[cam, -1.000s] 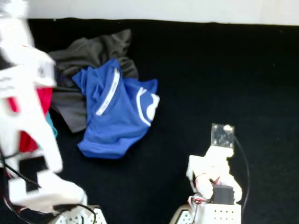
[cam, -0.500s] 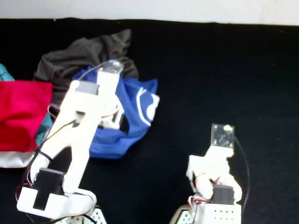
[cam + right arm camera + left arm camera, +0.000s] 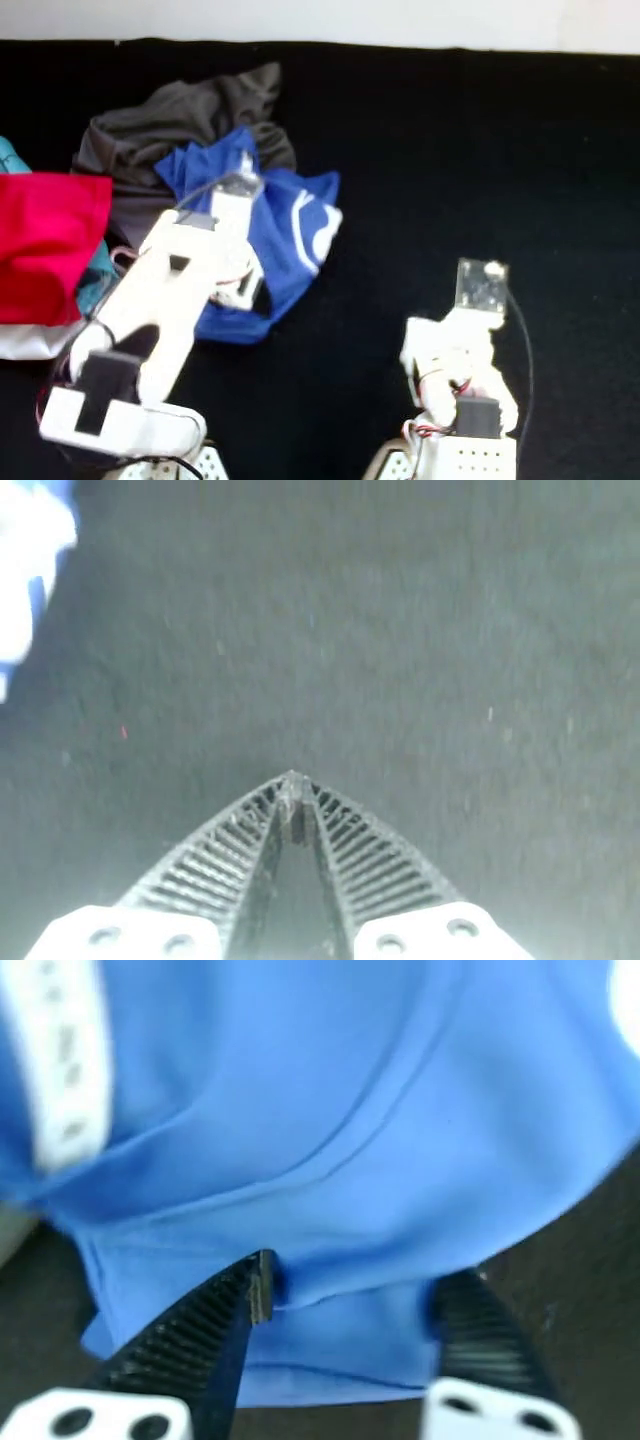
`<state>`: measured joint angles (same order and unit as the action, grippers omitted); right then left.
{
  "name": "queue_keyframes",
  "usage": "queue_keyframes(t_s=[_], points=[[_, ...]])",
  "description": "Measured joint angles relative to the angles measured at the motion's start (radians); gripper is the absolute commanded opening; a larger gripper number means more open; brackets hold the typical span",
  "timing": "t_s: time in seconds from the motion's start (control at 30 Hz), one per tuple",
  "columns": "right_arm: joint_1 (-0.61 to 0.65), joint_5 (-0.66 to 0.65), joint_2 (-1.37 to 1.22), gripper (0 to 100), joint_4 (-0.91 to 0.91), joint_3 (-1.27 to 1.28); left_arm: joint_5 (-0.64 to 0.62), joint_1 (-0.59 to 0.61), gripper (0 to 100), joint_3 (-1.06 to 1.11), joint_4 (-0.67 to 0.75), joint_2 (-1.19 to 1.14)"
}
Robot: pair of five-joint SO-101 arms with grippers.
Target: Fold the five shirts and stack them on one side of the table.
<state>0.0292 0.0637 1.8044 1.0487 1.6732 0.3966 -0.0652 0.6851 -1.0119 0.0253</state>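
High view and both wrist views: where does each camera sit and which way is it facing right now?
High view: fixed above, looking down on the black table; shows the left arm over the blue shirt and the right arm at the near edge.
Left wrist view: on the left arm, facing down at the blue shirt close up; the left gripper is open over a fold.
Right wrist view: on the right arm, facing the table; the right gripper is shut.
Shared: high and left wrist views both show the blue shirt.
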Motion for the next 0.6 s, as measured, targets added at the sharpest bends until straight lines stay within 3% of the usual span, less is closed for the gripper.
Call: queue_keyframes(t_s=[0.17,0.3,0.47,0.6], points=[[0.0,-0.006,0.0,1.0,-0.095,0.0,0.055,0.064,1,-0.106,-0.121,-0.083],[0.0,-0.163,0.0,1.0,-0.127,0.0,0.068,0.196,1,-0.262,-0.299,-0.083],[0.0,-0.437,0.0,1.0,-0.141,0.0,0.072,0.41,1,-0.597,-0.546,0.017],[0.0,-0.45,0.0,2.6,-0.141,0.0,0.072,0.651,1,-0.876,-0.598,0.078]])
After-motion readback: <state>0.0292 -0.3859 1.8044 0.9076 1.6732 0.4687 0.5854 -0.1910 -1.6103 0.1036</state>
